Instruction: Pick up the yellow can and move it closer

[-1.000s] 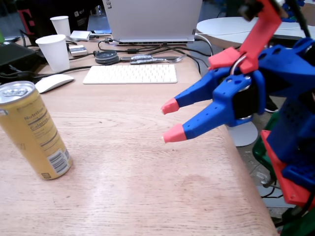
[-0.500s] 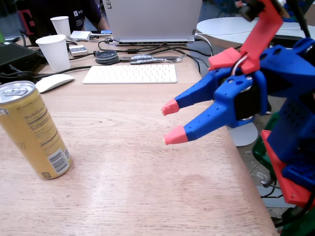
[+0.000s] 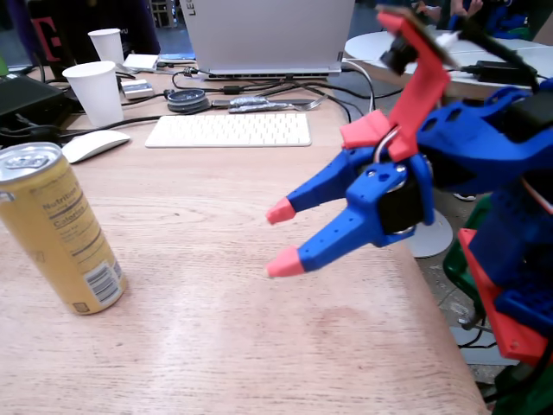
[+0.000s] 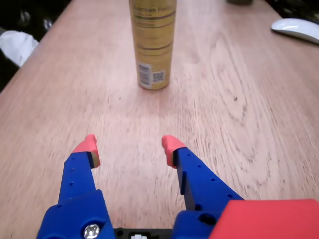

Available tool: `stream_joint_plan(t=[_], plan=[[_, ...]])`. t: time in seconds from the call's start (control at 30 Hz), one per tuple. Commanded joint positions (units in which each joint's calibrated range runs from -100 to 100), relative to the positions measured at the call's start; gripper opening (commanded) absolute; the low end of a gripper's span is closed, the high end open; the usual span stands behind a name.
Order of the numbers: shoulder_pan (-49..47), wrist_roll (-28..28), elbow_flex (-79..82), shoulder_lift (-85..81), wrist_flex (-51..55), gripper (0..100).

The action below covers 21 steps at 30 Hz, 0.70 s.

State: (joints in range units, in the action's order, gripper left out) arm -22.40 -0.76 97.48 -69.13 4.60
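Observation:
The yellow can (image 3: pixel 59 229) stands upright on the wooden table at the left of the fixed view, silver top up, nutrition label and barcode facing the camera. In the wrist view the yellow can (image 4: pixel 152 42) stands straight ahead at the top centre, its top cut off by the frame. My blue gripper (image 3: pixel 282 236) with red fingertips hovers above the table right of the can, well apart from it. The gripper (image 4: pixel 129 147) is open, with nothing between its fingers.
Two white paper cups (image 3: pixel 95 91) stand at the back left. A white mouse (image 3: pixel 93 144), a white keyboard (image 3: pixel 229 130), a laptop (image 3: pixel 268 35) and cables lie behind. The table edge (image 3: pixel 432 294) runs along the right.

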Motion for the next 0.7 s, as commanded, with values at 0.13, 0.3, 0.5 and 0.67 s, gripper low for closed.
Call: stream_joint_plan(t=[0.13, 0.3, 0.5, 0.67], plan=[[0.1, -0.4, -6.3, 25.4, -30.0, 28], [0.2, -0.4, -12.6, 33.6, -33.0, 28], [0.4, -0.4, -12.6, 33.7, -33.0, 28], [1.9, -0.4, -12.7, 35.8, -32.9, 29]])
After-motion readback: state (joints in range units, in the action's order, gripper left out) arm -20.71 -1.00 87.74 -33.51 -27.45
